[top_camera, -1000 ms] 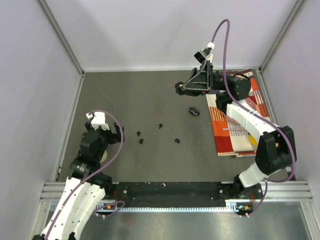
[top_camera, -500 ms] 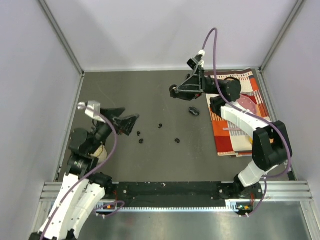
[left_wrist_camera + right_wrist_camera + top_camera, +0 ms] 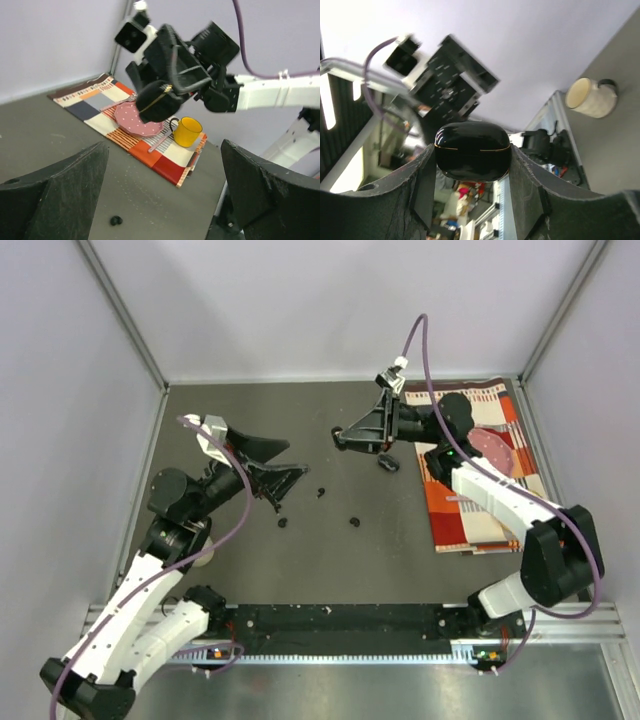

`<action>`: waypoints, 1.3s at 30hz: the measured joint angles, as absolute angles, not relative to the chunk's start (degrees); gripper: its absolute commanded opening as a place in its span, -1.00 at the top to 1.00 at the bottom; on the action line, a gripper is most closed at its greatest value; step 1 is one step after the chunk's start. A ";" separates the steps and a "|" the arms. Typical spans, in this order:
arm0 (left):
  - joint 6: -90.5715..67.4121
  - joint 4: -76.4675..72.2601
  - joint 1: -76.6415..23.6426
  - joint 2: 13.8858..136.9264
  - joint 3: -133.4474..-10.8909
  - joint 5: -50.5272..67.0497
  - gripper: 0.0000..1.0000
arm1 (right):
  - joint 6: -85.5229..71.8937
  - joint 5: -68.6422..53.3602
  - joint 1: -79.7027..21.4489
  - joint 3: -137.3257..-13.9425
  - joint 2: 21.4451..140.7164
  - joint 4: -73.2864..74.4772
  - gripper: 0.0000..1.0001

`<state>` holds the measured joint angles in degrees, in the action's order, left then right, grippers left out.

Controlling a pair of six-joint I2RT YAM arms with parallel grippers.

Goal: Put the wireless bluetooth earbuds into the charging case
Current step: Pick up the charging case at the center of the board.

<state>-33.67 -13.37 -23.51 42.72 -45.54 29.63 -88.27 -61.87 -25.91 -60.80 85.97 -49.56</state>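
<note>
My right gripper (image 3: 342,438) hangs above the middle back of the table, shut on the charging case (image 3: 472,151). The case is a glossy black pod with a gold seam, lid closed, and it also shows in the left wrist view (image 3: 157,102). Four earbuds lie on the dark table as tiny black bits (image 3: 321,491) (image 3: 355,521) (image 3: 283,523). One earbud (image 3: 116,220) shows low between my left fingers. My left gripper (image 3: 295,460) is raised and open, empty, pointing right toward the held case.
A second black oval pod (image 3: 388,462) lies on the table beside the striped placemat (image 3: 450,510). The mat carries a pink plate (image 3: 135,122), a spoon and a yellow cup (image 3: 186,131). A white mug (image 3: 592,96) stands by the left arm's base.
The left arm rose and swung in from the left edge toward the middle, gripper open. The right gripper, still holding the case, moved left and lower, turning toward the left arm.
</note>
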 measured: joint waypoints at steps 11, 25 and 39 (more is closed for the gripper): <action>-4.23 -20.03 -35.14 38.72 -36.73 29.95 -0.98 | -72.38 -53.71 -26.96 -61.73 78.43 -22.59 0.58; 16.88 -33.69 -43.68 48.64 -35.09 20.38 -0.98 | -72.42 -53.25 -28.18 -61.65 78.43 -17.45 0.56; 20.34 -40.95 -43.99 57.65 -36.14 17.89 -0.61 | -73.49 -55.09 -29.58 -61.84 78.43 -17.96 0.55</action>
<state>20.34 -40.95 -43.99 57.65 -36.14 17.89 -73.49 -55.09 -29.58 -61.84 78.43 -17.96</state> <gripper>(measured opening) 0.841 0.513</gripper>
